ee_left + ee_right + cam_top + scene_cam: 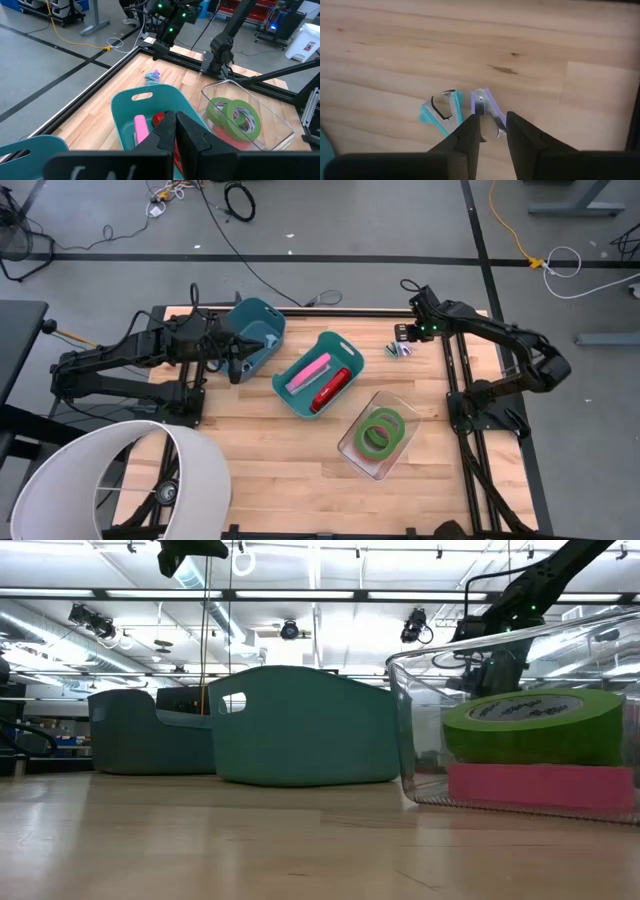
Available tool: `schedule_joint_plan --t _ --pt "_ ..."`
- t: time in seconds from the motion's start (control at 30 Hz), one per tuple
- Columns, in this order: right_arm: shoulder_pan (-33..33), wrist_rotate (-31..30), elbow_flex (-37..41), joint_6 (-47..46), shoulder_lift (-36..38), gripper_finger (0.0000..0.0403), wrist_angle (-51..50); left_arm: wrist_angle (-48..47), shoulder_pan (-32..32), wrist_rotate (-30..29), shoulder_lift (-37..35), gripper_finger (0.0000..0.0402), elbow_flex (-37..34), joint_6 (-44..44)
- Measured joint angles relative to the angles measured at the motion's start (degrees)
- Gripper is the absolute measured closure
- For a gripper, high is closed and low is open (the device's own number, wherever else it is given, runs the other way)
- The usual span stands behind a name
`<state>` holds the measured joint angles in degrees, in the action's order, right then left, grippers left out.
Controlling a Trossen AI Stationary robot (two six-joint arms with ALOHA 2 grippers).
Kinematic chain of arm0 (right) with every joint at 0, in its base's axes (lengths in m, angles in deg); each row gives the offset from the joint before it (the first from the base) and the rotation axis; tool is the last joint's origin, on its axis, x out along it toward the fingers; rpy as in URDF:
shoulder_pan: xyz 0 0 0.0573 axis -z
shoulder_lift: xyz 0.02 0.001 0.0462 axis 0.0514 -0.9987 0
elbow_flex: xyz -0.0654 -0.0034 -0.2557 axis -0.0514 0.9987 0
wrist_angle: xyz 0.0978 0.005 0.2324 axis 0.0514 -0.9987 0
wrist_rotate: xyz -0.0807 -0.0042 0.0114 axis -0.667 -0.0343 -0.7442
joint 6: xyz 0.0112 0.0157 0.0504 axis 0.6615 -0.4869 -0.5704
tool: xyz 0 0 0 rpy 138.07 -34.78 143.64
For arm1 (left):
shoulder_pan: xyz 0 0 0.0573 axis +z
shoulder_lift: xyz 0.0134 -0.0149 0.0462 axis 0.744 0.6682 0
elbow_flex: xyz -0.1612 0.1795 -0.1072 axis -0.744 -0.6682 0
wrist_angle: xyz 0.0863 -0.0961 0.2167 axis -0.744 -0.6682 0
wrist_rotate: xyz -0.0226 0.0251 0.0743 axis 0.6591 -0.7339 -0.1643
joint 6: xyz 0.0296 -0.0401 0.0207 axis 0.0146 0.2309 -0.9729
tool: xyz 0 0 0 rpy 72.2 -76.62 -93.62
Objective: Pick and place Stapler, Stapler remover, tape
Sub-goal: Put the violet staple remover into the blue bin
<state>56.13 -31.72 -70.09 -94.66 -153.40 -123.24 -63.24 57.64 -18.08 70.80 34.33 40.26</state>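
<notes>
Bare wood around the staple removers (401, 350) — teal bin (318, 374) well apart
</notes>
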Motion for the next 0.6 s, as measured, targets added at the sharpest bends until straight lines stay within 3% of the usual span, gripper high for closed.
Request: schedule_joint_plan --t 0.13,0.4,0.6 --pt "0.63 1.35 0.00 -0.28 -1.67 0.0290 -0.02 0.00 0.00 0.02 0.00 0.0385 0.00 0.02" --pt "0.64 -0.48 -0.02 0.25 -5.58 0.0203 0.33 0.00 0.01 0.01 0.00 0.0385 0.00 0.03" --pt "0.86 -1.04 -0.02 0.16 -9.00 0.0187 1.14 0.00 0.02 0.02 0.00 0.0385 0.02 0.04"
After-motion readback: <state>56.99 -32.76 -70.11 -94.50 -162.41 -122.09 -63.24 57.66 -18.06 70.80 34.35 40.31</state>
